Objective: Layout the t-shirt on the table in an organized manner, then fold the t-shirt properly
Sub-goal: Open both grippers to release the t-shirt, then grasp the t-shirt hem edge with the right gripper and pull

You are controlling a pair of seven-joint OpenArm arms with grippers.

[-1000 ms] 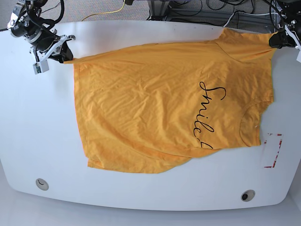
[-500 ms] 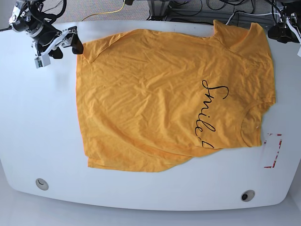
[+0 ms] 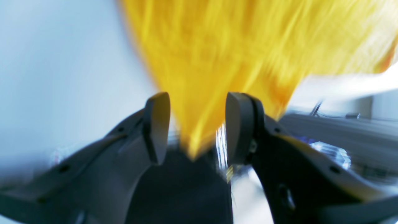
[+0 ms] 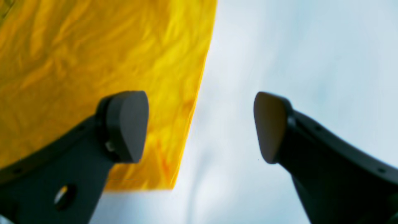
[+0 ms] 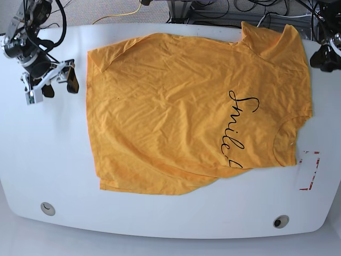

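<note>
The orange-yellow t-shirt [image 5: 181, 117] lies spread face up on the white table [image 5: 48, 149], with its black script towards the right and its neck at the right edge. In the base view my right gripper [image 5: 59, 87] stands open left of the shirt's far-left corner, not touching it. The right wrist view shows that gripper [image 4: 200, 127] with wide jaws above bare table, the shirt's hem corner [image 4: 149, 174] under its left finger. My left gripper [image 5: 324, 57] hovers just off the sleeve at the far right. Its blurred wrist view shows the gripper [image 3: 196, 127] open, orange cloth [image 3: 217, 46] ahead.
A red-marked rectangle [image 5: 309, 170] sits by the shirt's neck at the right. Two round grommet holes [image 5: 47, 208] [image 5: 281, 221] lie near the front edge. Cables and stands [image 5: 213, 8] crowd the floor behind the far edge.
Both grippers have let go of the shirt's far corners, and the cloth has settled flat. The right gripper has drawn back left and towards the front. The left one has shifted slightly forward.
</note>
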